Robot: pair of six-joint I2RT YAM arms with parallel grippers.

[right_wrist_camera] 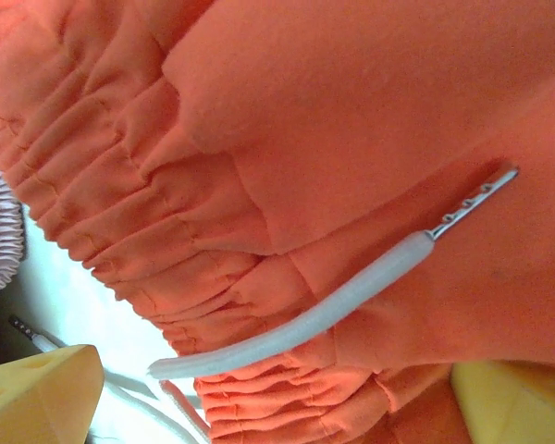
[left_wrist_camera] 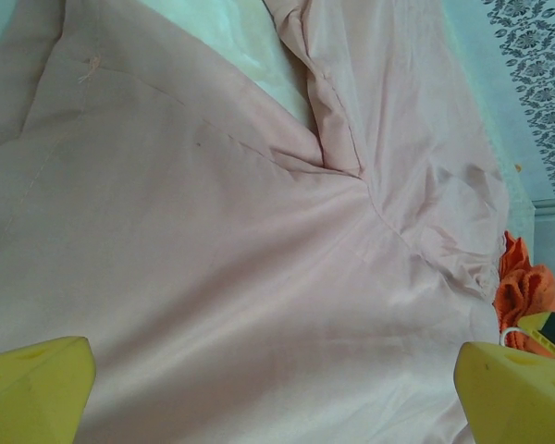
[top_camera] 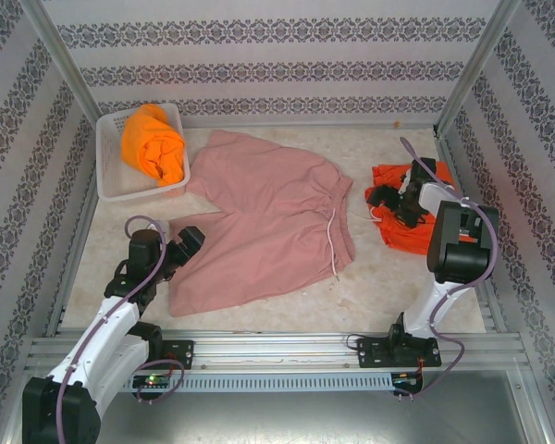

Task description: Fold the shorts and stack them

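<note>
Marbled table (top_camera: 407, 296), patterned walls (top_camera: 28, 148). Pink shorts (top_camera: 268, 217) flat at centre; left gripper (top_camera: 189, 240) spread wide at leg hem. Right gripper (top_camera: 387, 196) spread, empty, over red-orange shorts (top_camera: 402, 239) at right. Yellow-orange shorts (top_camera: 153, 143) in basket (top_camera: 111, 190). Likely step: first fold of pink pair; next needs hem pinch.

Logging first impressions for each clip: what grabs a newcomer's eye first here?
The dusty pink shorts spread flat across the middle of the table, with the open left gripper at their near-left leg. At right, red-orange shorts lie bunched under the open right gripper. Yellow-orange shorts sit crumpled in the white basket at far left.
</note>
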